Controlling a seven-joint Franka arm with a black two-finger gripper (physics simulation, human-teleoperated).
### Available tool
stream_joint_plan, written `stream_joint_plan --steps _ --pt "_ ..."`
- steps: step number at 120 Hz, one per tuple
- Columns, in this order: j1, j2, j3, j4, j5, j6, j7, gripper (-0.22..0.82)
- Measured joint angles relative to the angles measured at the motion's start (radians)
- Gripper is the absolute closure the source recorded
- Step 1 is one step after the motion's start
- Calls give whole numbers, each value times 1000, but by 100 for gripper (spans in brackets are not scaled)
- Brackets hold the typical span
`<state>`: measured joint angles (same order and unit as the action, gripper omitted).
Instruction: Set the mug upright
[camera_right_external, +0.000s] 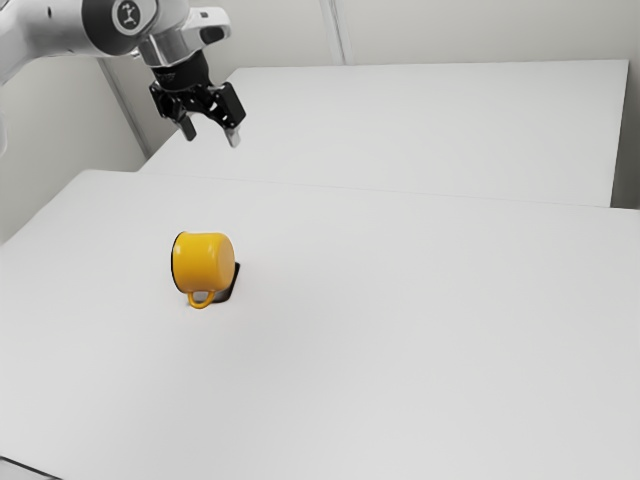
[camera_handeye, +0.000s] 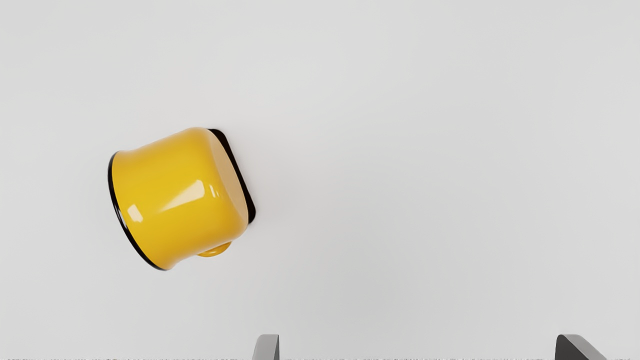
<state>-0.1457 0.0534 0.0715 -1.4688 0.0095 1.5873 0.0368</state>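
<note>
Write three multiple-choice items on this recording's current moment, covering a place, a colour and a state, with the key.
1. Where is the pincer relative to the mug?
A) Gripping its handle
B) Raised above the table, apart from it
C) Inside it

2. What colour is the mug's rim?
A) White
B) Red
C) Black

3. How does the mug lie?
A) On its side
B) Upright
C) Upside down

Key:
1 B: the exterior view shows a wide gap between them.
2 C: a black edge borders the yellow body.
3 A: its base faces sideways, not down.
</note>
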Motion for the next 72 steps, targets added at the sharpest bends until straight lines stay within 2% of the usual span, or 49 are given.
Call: stream_joint_plan --steps 44,72 --pt "-8 -7 -9 -9 0 -11 -8 0" --pt "-2 -49 -8 -47 -1 -10 -11 0"
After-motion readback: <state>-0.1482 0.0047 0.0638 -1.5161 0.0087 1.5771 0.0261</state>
